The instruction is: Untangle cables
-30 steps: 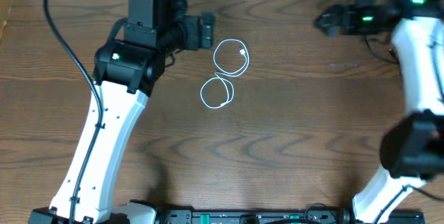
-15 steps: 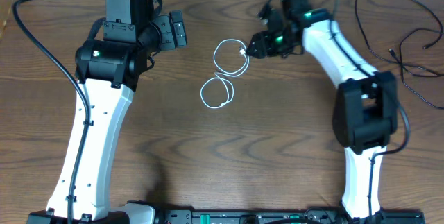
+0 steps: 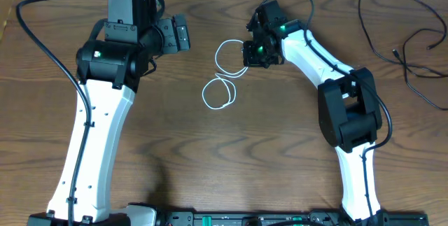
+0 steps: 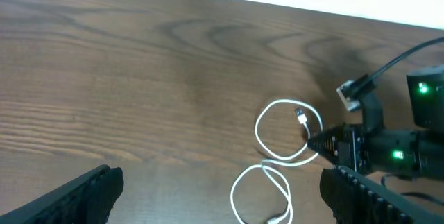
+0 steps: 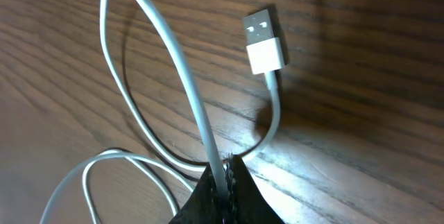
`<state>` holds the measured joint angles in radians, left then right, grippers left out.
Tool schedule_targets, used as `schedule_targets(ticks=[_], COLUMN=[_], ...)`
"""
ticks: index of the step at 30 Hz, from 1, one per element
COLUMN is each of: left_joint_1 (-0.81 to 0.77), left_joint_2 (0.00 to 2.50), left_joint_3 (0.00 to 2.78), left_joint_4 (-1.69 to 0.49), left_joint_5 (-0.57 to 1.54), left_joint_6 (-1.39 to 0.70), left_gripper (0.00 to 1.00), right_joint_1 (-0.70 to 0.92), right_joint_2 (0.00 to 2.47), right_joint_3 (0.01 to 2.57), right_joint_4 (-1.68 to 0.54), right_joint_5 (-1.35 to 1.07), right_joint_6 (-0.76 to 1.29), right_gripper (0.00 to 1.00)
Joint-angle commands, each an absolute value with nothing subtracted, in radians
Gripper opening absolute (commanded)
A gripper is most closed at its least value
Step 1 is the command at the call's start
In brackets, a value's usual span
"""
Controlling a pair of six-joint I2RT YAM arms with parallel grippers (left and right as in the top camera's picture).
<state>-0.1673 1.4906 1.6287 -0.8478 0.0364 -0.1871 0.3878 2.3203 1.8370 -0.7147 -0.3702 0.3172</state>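
Moved: right arm has swung in from the far right corner of the worktop [image 3: 280, 149], and its right hand [image 3: 247, 51] has gone from spread wide to clenched; the left arm has barely shifted over the last half second.
Right hand: pinched shut on the white cable [image 3: 222, 78]. The right wrist view shows the fingertips meeting on a single strand of the upper loop, just short of the USB plug [image 5: 266, 40].
Why there: a grip beside the free plug end looks chosen to pick up the whole cord.
Left hand: the left hand [image 3: 180, 34] hangs released, fingers spread, off to the left of the cable and touching nothing. It seems to be idle.
White cable, place: flat on the worktop toward the far edge, about midway between the left and right edges.
White cable, look: thin, glossy and limp, laid in two rounded loops that cross at a narrow waist like a figure eight; the plug lies inside the upper loop, metal shell facing up.
Black cable: the black cable [image 3: 397, 53] sprawls at the far right corner, well apart from the white one, running off the right edge.
Judgement: the two cords are already separate; what is left is carrying the white cord to the right side.
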Motion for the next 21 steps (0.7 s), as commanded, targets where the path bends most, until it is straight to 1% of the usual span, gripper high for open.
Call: schedule_targets(ticks=[1, 5, 13, 21], left_joint_1=[-0.163, -0.163, -0.163, -0.163], left_joint_2=[1.497, 1.497, 1.497, 1.497], left_joint_3=[1.629, 1.629, 1.629, 1.629], left_joint_4=[-0.861, -0.863, -0.863, -0.863], left_joint_5=[0.045, 0.045, 0.044, 0.044], left_joint_6=[-0.197, -0.197, -0.197, -0.197], left_gripper=[0.96, 0.96, 0.96, 0.97], right_joint_1=[0.332, 0.227, -0.059, -0.356], right_joint_2=[2.223, 2.067, 1.737, 1.526], right_joint_3=[1.84, 1.84, 1.84, 1.839], right_joint_4=[-0.722, -0.745, -0.828, -0.891], right_joint_5=[-0.34, -0.342, -0.342, -0.342], right_joint_6=[0.289, 0.287, 0.274, 0.271], right_gripper=[0.01, 0.01, 0.01, 0.01])
